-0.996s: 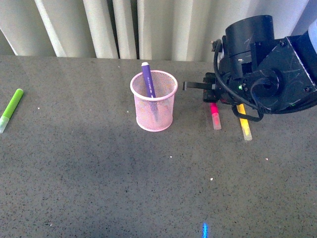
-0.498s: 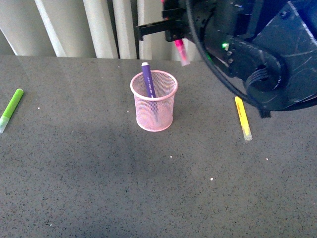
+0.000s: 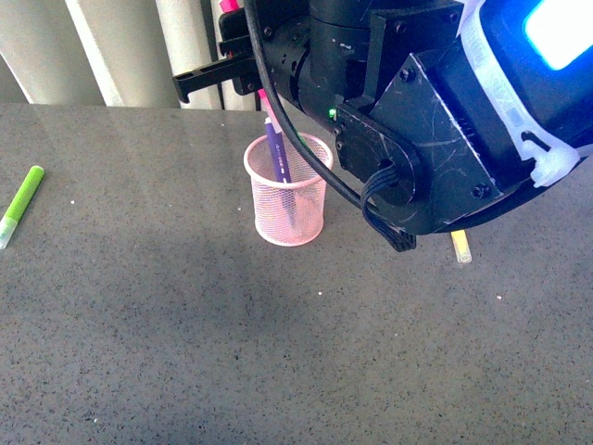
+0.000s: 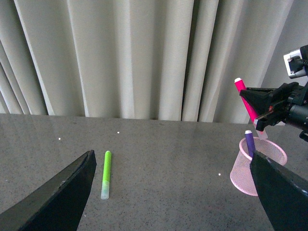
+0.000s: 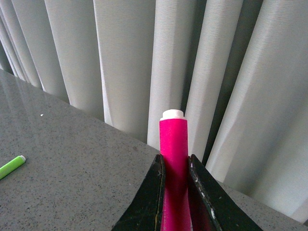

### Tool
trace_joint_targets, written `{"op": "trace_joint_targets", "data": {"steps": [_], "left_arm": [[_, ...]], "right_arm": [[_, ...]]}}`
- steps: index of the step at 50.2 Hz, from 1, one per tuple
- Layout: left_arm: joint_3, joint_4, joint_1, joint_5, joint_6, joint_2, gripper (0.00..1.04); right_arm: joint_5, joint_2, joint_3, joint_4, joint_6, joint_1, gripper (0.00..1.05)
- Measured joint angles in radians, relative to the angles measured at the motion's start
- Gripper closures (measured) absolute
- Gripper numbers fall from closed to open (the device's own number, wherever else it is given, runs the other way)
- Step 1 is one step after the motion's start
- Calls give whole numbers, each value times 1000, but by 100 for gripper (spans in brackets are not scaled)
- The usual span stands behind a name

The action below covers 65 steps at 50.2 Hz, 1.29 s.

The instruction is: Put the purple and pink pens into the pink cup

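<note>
Right gripper [image 5: 174,162] clamped on pink pen [image 5: 173,137], held above pink cup [image 3: 298,221], close to purple pen [image 3: 276,148] already standing inside. Shift right over open mouth, lower upright, then release. Left gripper [image 4: 171,155] wide, empty.

Right wrist view: pink pen [image 5: 173,144] cut off by lower edge, its lower part not seen. Fingers [image 5: 151,192] of right gripper [image 5: 174,161] cut off there too. Green marker [image 5: 10,166] cut by left edge.

Front view: right arm [image 3: 417,120] covers most of pink pen, only small pieces show. Yellow marker [image 3: 460,247] nearly all under arm, only tip out. Lower part of purple pen [image 3: 277,148] seen only through mesh of pink cup [image 3: 287,209]; where it rests, cannot tell.

Left wrist view: fingers of left gripper [image 4: 172,159] cut by lower edge; one finger hides part of pink cup.
</note>
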State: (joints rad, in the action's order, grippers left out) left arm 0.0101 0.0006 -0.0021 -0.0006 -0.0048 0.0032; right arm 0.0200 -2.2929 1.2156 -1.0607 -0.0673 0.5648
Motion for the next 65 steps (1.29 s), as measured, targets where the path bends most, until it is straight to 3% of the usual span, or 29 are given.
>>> {"op": "trace_joint_targets", "data": {"steps": [61,65], "left_arm": [[0,0,0,0,0,0,7],[0,0,0,0,0,0,7]], "right_arm": [[-25,-60,-34,-72,3,8,96],[-30,-66,-42,-79,3,9,85]]}}
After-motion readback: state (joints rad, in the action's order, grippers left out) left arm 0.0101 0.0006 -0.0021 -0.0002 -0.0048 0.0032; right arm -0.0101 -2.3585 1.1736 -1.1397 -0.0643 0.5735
